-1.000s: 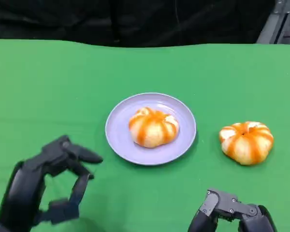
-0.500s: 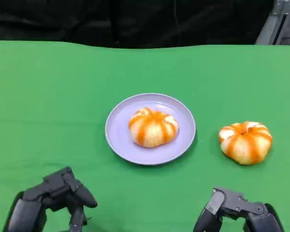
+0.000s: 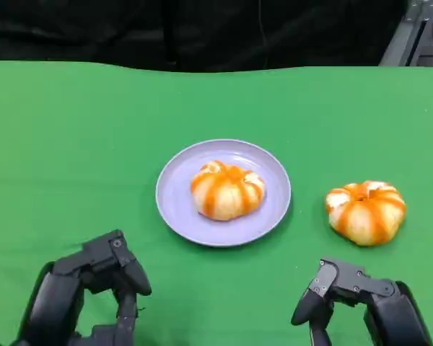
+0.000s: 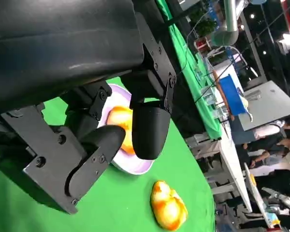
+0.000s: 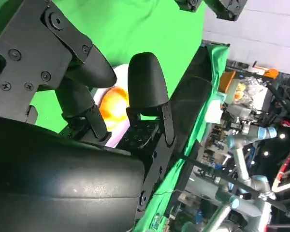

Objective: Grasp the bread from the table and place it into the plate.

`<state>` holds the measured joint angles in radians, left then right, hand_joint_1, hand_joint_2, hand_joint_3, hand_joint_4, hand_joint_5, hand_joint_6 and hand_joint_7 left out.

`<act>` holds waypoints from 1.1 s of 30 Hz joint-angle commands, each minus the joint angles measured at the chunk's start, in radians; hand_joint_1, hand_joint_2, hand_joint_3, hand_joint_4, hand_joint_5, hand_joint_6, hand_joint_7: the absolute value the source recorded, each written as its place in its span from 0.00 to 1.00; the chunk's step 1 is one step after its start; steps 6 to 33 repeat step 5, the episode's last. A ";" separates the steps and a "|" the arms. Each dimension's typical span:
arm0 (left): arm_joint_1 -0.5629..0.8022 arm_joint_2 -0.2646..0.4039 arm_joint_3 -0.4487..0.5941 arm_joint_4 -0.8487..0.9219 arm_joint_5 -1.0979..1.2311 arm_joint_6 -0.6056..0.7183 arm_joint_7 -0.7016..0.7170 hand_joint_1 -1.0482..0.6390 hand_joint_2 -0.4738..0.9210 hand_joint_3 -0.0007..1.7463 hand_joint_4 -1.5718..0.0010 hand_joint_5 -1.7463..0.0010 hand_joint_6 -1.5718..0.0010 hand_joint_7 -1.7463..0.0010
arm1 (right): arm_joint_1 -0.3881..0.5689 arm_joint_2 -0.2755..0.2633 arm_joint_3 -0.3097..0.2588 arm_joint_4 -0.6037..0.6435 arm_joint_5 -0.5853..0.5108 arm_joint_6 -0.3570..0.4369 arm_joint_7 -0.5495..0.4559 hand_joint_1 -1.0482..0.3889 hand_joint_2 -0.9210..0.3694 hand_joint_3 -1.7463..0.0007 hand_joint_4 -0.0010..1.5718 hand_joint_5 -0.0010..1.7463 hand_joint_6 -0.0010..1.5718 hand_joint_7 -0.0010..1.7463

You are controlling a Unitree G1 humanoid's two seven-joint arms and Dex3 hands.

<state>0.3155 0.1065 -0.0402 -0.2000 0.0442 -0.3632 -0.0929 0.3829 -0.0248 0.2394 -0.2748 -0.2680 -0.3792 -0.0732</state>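
Two round orange-and-white striped bread buns: one bun on the table lies on the green cloth right of the plate, just beside it but apart; the other bun in the plate sits mid-dish in the round lavender plate. Table bun untouched, so half the job looks done, and the step in hand reads as the reach for the second bun. Right hand is near edge, lower right, well short of the table bun, fingers apart, holding nothing. Left hand is near edge, lower left, fingers loosely curved with a gap between them, holding nothing. Next move likely calls for the right hand to go forward to the bun, close around it gently since it looks soft, lift, carry left to plate, setting it beside the bun there. Green table cloth runs back to a dark backdrop.
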 commanded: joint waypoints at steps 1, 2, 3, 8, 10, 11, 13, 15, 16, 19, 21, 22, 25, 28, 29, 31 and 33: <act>-0.021 0.009 0.008 0.000 0.000 0.026 -0.005 0.60 0.50 0.96 0.43 0.00 0.48 0.07 | -0.013 -0.004 -0.014 -0.019 -0.016 0.049 0.001 0.70 0.59 0.08 0.51 0.98 0.53 0.78; -0.023 0.011 0.009 0.001 0.000 0.026 -0.007 0.60 0.49 0.96 0.43 0.00 0.48 0.07 | -0.015 -0.005 -0.015 -0.019 -0.015 0.051 0.001 0.70 0.58 0.08 0.51 0.99 0.53 0.77; -0.028 0.012 0.009 0.006 -0.001 0.023 -0.009 0.60 0.49 0.96 0.43 0.00 0.47 0.07 | -0.020 -0.009 -0.019 -0.014 -0.016 0.049 0.000 0.70 0.58 0.09 0.51 1.00 0.53 0.77; -0.034 0.011 0.006 0.014 -0.005 0.019 -0.014 0.60 0.47 0.97 0.43 0.00 0.47 0.07 | -0.028 -0.015 -0.027 -0.006 -0.014 0.046 0.001 0.69 0.56 0.10 0.51 1.00 0.53 0.78; -0.034 0.011 0.006 0.014 -0.005 0.019 -0.014 0.60 0.47 0.97 0.43 0.00 0.47 0.07 | -0.028 -0.015 -0.027 -0.006 -0.014 0.046 0.001 0.69 0.56 0.10 0.51 1.00 0.53 0.78; -0.034 0.011 0.006 0.014 -0.005 0.019 -0.014 0.60 0.47 0.97 0.43 0.00 0.47 0.07 | -0.028 -0.015 -0.027 -0.006 -0.014 0.046 0.001 0.69 0.56 0.10 0.51 1.00 0.53 0.78; -0.034 0.011 0.006 0.014 -0.005 0.019 -0.014 0.60 0.47 0.97 0.43 0.00 0.47 0.07 | -0.028 -0.015 -0.027 -0.006 -0.014 0.046 0.001 0.69 0.56 0.10 0.51 1.00 0.53 0.78; -0.034 0.011 0.006 0.014 -0.005 0.019 -0.014 0.60 0.47 0.97 0.43 0.00 0.47 0.07 | -0.028 -0.015 -0.027 -0.006 -0.014 0.046 0.001 0.69 0.56 0.10 0.51 1.00 0.53 0.78; -0.034 0.011 0.006 0.014 -0.005 0.019 -0.014 0.60 0.47 0.97 0.43 0.00 0.47 0.07 | -0.028 -0.015 -0.027 -0.006 -0.014 0.046 0.001 0.69 0.56 0.10 0.51 1.00 0.53 0.78; -0.034 0.011 0.006 0.014 -0.005 0.019 -0.014 0.60 0.47 0.97 0.43 0.00 0.47 0.07 | -0.028 -0.015 -0.027 -0.006 -0.014 0.046 0.001 0.69 0.56 0.10 0.51 1.00 0.53 0.78; -0.034 0.011 0.006 0.014 -0.005 0.019 -0.014 0.60 0.47 0.97 0.43 0.00 0.47 0.07 | -0.028 -0.015 -0.027 -0.006 -0.014 0.046 0.001 0.69 0.56 0.10 0.51 1.00 0.53 0.78; -0.034 0.011 0.006 0.014 -0.005 0.019 -0.014 0.60 0.47 0.97 0.43 0.00 0.47 0.07 | -0.028 -0.015 -0.027 -0.006 -0.014 0.046 0.001 0.69 0.56 0.10 0.51 1.00 0.53 0.78; -0.034 0.011 0.006 0.014 -0.005 0.019 -0.014 0.60 0.47 0.97 0.43 0.00 0.47 0.07 | -0.028 -0.015 -0.027 -0.006 -0.014 0.046 0.001 0.69 0.56 0.10 0.51 1.00 0.53 0.78; -0.034 0.011 0.006 0.014 -0.005 0.019 -0.014 0.60 0.47 0.97 0.43 0.00 0.47 0.07 | -0.028 -0.015 -0.027 -0.006 -0.014 0.046 0.001 0.69 0.56 0.10 0.51 1.00 0.53 0.78; -0.034 0.011 0.006 0.014 -0.005 0.019 -0.014 0.60 0.47 0.97 0.43 0.00 0.47 0.07 | -0.028 -0.015 -0.027 -0.006 -0.014 0.046 0.001 0.69 0.56 0.10 0.51 1.00 0.53 0.78; -0.034 0.011 0.006 0.014 -0.005 0.019 -0.014 0.60 0.47 0.97 0.43 0.00 0.47 0.07 | -0.028 -0.015 -0.027 -0.006 -0.014 0.046 0.001 0.69 0.56 0.10 0.51 1.00 0.53 0.78; -0.034 0.011 0.006 0.014 -0.005 0.019 -0.014 0.60 0.47 0.97 0.43 0.00 0.47 0.07 | -0.028 -0.015 -0.027 -0.006 -0.014 0.046 0.001 0.69 0.56 0.10 0.51 1.00 0.53 0.78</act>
